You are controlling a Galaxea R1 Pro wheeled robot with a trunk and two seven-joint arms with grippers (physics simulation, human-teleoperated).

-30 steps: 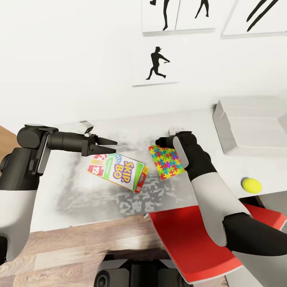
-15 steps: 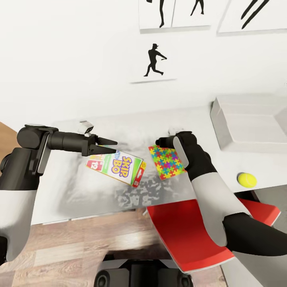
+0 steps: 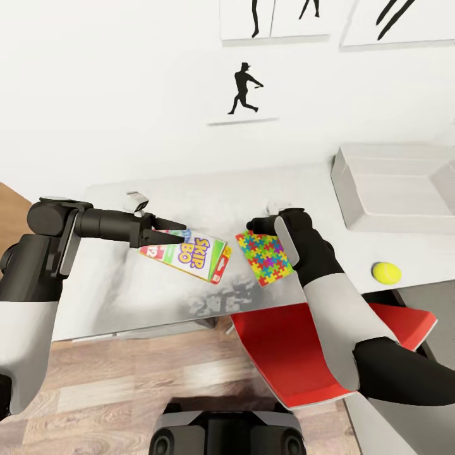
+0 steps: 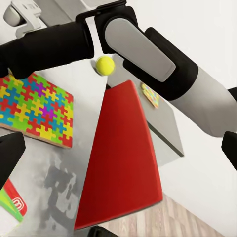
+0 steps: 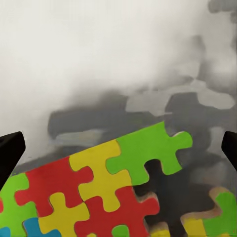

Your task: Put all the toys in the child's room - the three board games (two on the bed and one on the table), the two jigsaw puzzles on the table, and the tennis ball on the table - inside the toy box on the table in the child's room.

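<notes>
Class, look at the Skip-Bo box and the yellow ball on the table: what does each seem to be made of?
Skip-Bo box: probably printed cardboard, given its flat faces, sharp edges and bright graphics. Yellow ball: likely felt-covered rubber, with a matte yellow-green surface; too small to see fuzz.

Matt mottled grey table (image 3: 265, 196), printed cardboard Skip-Bo box (image 3: 189, 254), wood-plank floor (image 3: 126, 385).

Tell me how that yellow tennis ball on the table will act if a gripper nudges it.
The tennis ball is round, so it will probably roll. It lies near the table edge, so it might drop off. It looks light, likely easy to lift.
</notes>
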